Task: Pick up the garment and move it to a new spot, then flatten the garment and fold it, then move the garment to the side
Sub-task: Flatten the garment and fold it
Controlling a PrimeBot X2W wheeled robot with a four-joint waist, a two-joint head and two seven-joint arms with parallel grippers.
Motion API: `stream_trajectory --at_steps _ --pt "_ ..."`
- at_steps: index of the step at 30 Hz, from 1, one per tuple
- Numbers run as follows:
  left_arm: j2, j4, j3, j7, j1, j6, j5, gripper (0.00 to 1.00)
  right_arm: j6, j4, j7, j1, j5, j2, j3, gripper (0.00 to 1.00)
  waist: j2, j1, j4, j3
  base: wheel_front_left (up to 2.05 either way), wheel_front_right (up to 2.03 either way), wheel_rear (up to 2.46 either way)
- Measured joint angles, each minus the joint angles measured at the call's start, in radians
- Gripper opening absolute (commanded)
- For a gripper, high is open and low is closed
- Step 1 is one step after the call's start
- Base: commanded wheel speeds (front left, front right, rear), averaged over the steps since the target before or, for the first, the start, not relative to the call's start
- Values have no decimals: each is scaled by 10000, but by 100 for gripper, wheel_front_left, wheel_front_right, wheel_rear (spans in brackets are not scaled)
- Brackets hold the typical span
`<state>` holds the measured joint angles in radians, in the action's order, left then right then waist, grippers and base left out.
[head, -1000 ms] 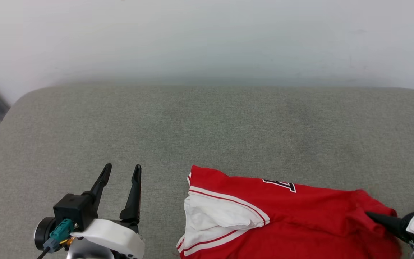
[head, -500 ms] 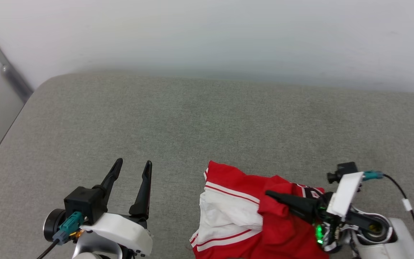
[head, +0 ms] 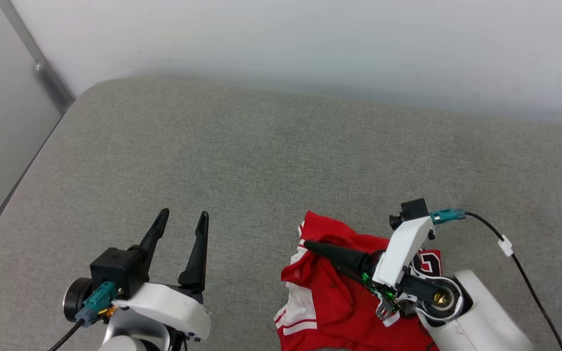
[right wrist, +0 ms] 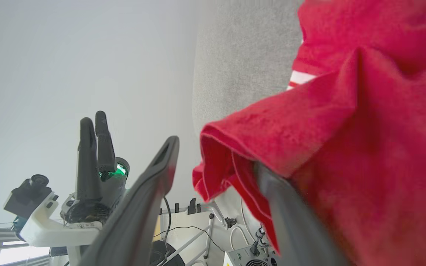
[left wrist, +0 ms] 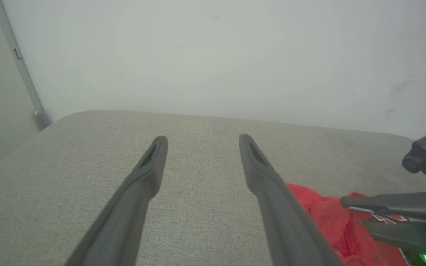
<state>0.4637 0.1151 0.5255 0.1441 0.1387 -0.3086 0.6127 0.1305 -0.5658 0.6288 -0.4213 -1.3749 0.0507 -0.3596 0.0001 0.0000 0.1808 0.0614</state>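
R claw [head: 310, 246] spread apart, garment [head: 332, 304] draped over one finger, bulk lying back under my wrist; L claw [head: 184, 214] open, empty, farther off to its left.

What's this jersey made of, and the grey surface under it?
The garment: soft matte knit fabric, fibre unclear; it bunches into loose folds and looks fuzzy close up. The grey surface: matte woven upholstery cloth, likely padded; fine weave texture, rounded corner.
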Motion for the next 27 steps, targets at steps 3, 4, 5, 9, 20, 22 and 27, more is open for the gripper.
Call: stream_trajectory --at_steps 3,4,5,9,20,22,27 --pt "-13 -48 -31 46 -30 -40 52 100 2 403 -485 -221 731 215 -426 100 0 0 -86 -23 0 0 0" --pt "-10 -59 -48 73 -63 -61 61 100 2 546 -694 -300 1068 376 -600 100 -1 0 -130 -31 0 0 0" --pt "-12 -77 -52 73 -72 -82 63 100 2 698 -855 -375 1450 581 -830 100 0 0 -182 -46 0 0 0" --pt "-12 -105 -75 84 -102 -128 82 100 2 1319 -1699 -636 3377 1538 -1722 100 0 0 -398 -135 0 0 0" --pt "157 -236 -389 297 -536 -435 230 100 2 2424 -4652 336 8658 3365 612 100 0 0 -1155 -495 0 0 0" --pt "222 -265 -474 372 -580 -487 236 100 4 2995 -5064 865 9298 3264 1570 100 0 0 -1302 -542 0 0 0" --pt "276 -349 -581 533 -762 -623 194 100 4 4905 -5643 2409 10195 2545 3402 100 0 -1 -1552 -705 0 0 0"
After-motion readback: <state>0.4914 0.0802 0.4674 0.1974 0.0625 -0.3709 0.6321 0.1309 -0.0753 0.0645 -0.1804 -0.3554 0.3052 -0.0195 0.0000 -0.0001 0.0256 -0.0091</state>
